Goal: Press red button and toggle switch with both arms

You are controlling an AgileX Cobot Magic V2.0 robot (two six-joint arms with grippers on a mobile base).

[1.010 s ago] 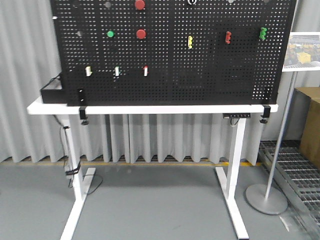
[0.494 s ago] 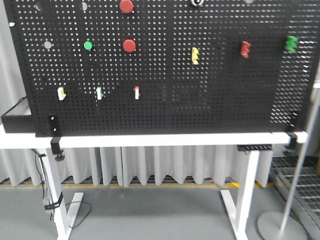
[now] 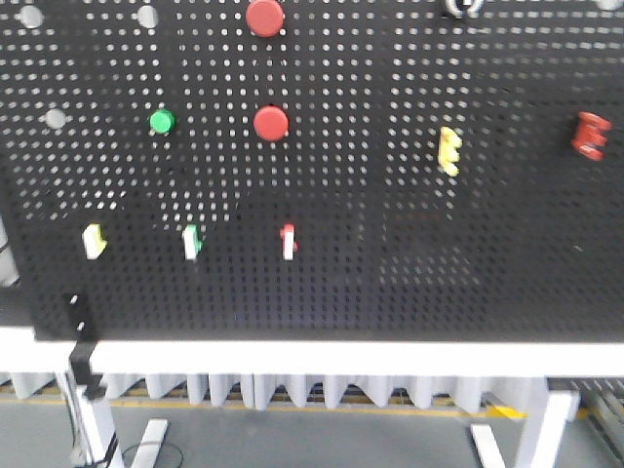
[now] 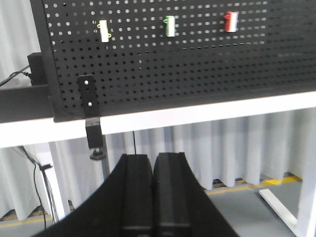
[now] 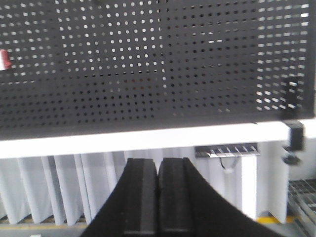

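1. Buttons: two red ones sit high on the pegboard point(image 3: 390, 292). The upper button point(image 3: 265, 17) is at the top edge of the front view and the lower button point(image 3: 271, 123) is directly beneath it, with a green button point(image 3: 161, 122) to its left. I cannot tell which red one is meant.
2. Three toggles stand in a row lower down: yellow switch point(image 3: 94, 241), green switch point(image 3: 191, 242) and red switch point(image 3: 288, 241). The red switch is below the lower button.
3. A second ago the front view showed the whole table, with its legs and the floor. Now the pegboard fills the frame, so the base has rolled in close. This looks like the approach ending, with nothing pressed yet.
4. The left gripper point(image 4: 154, 163) has its fingers pressed together on nothing. It is level with the space under the table point(image 4: 197, 111) and well short of the switches above it.
5. The right gripper point(image 5: 159, 165) is likewise closed and empty, and just as low.
6. Further right on the pegboard are a yellow hook point(image 3: 448, 151) and a red hook point(image 3: 589, 136). A clamp point(image 4: 93, 133) grips the table's left end.
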